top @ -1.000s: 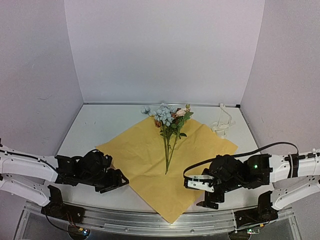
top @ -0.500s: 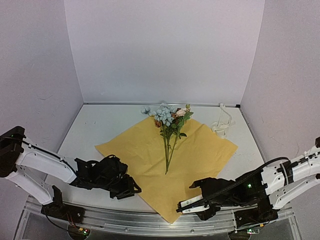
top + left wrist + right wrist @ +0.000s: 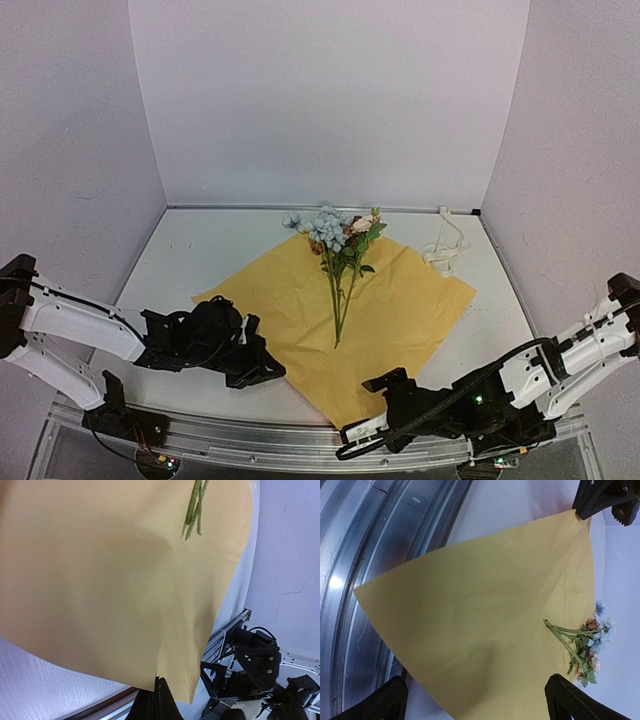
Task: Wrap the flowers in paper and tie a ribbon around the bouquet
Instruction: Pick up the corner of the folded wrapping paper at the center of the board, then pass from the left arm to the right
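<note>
Since the earlier frame, left claw [image 3: 266, 368] had shut, pinching paper [image 3: 400, 300] edge. Right claw [image 3: 362, 415] had dropped, jaws wide apart and empty, with the paper corner between them. Flowers [image 3: 335, 240] lay beyond both. Recommended: lift the edge slowly, keeping the flowers centred.

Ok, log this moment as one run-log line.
left gripper: shut on paper, near-left edge | right gripper: open, low by paper's near corner | flowers: lying on paper | ribbon: far right, untouched

White table [image 3: 200, 260] carries the yellow paper [image 3: 390, 310] spread out like a diamond, and the cream ribbon [image 3: 443, 247] bunched near the far-right corner
</note>
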{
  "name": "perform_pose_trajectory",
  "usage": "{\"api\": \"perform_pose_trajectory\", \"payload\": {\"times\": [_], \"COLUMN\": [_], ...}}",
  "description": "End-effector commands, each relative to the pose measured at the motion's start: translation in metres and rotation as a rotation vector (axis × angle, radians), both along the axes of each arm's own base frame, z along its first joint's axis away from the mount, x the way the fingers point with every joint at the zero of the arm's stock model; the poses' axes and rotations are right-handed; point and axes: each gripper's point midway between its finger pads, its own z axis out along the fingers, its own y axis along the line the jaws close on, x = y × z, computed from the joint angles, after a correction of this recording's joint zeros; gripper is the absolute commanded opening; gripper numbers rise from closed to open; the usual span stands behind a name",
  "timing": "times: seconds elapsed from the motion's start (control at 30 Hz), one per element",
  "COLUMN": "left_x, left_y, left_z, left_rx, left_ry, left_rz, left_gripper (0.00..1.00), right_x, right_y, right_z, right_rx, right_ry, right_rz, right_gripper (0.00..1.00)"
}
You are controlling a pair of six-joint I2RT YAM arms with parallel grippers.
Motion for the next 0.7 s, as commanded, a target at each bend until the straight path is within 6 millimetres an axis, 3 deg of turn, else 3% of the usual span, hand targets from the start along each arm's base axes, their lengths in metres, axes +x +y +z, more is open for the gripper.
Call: {"api": "perform_pose_trajectory", "payload": {"times": [0.0,0.2,0.47,0.67], "left_x": [0.007,0.007,0.002,0.002], "left_y": [-0.009,-0.005,0.008,0.015], "left_z": [0.029,0.032,0.025,0.027], "left_rx": [-0.099,-0.11,-0.094,-0.099], "left_ry": [-0.008,-0.007,0.011,0.008], "left_rz": [0.016,0.025,0.04,0.061], "left_gripper": [0.0,0.0,0.0,0.0], "right_x": [0.005,0.007,0.003,-0.003], "right_y": [0.013,0.021,0.027,0.024], "right_z": [0.013,0.019,0.031,0.03], "right_rx": [0.065,0.097,0.129,0.098], "right_ry": [-0.036,-0.035,-0.009,0.023], "right_rz": [-0.037,-0.077,-0.109,-0.113], "right_gripper": [0.98,0.87,0.48,0.54]}}
